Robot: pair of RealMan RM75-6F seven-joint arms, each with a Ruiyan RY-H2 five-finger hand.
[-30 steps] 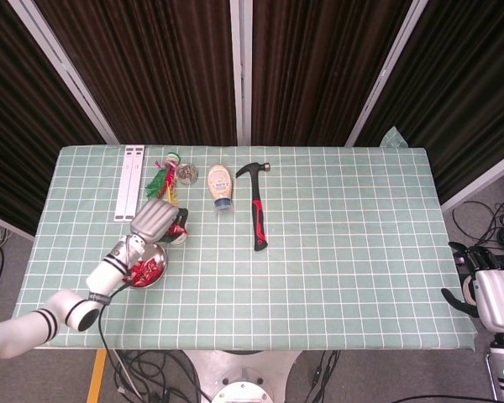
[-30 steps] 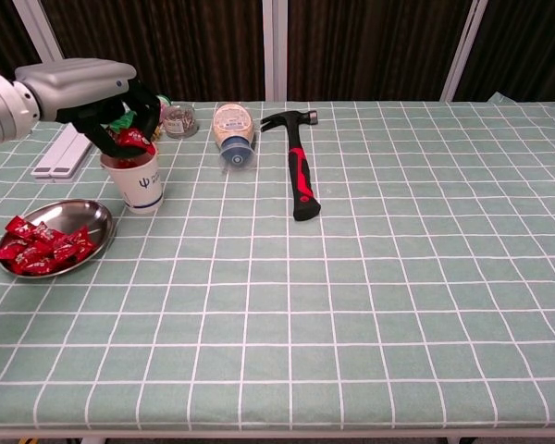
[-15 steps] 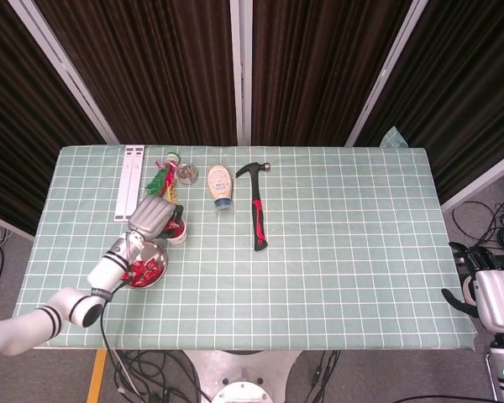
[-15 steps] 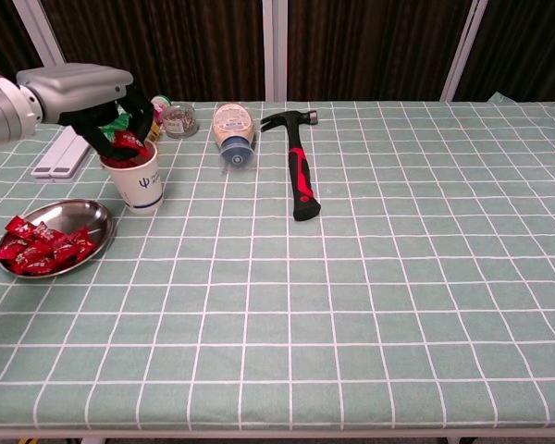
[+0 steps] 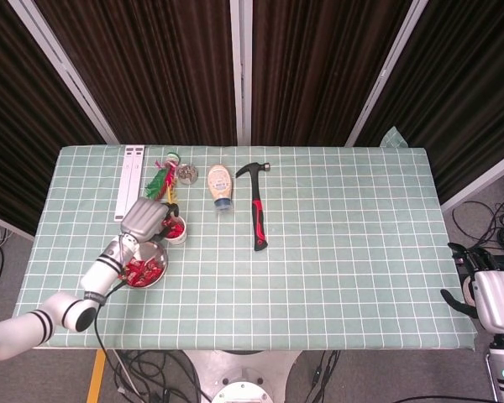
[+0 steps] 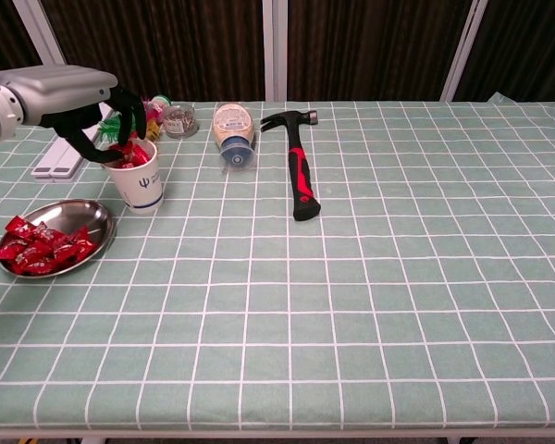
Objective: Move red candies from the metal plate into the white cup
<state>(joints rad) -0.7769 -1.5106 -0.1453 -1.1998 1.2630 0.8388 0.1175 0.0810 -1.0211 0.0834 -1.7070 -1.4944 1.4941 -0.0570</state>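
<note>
A white cup [image 6: 141, 185] stands left of centre on the green checked cloth, with red candies [image 6: 131, 154] showing at its rim. My left hand [image 6: 69, 92] hovers just over and left of the cup, fingers spread in an arc around the rim, nothing held between them. From above, the left hand [image 5: 144, 217] covers part of the cup [image 5: 178, 233]. The metal plate [image 6: 97, 215] lies in front of the cup, holding several red candies [image 6: 42, 245]. My right hand [image 5: 496, 298] hangs off the table's right edge, holding nothing.
A red-and-black hammer [image 6: 299, 166] lies mid-table, with a squeeze bottle [image 6: 231, 125] on its side to its left. A small jar [image 6: 178, 118], green-red wrappers [image 5: 160, 178] and two white strips [image 5: 128, 193] sit behind the cup.
My left hand held a red candy over the cup; its fingers have since spread and the candy lies in the cup. The hand has shifted slightly left.
</note>
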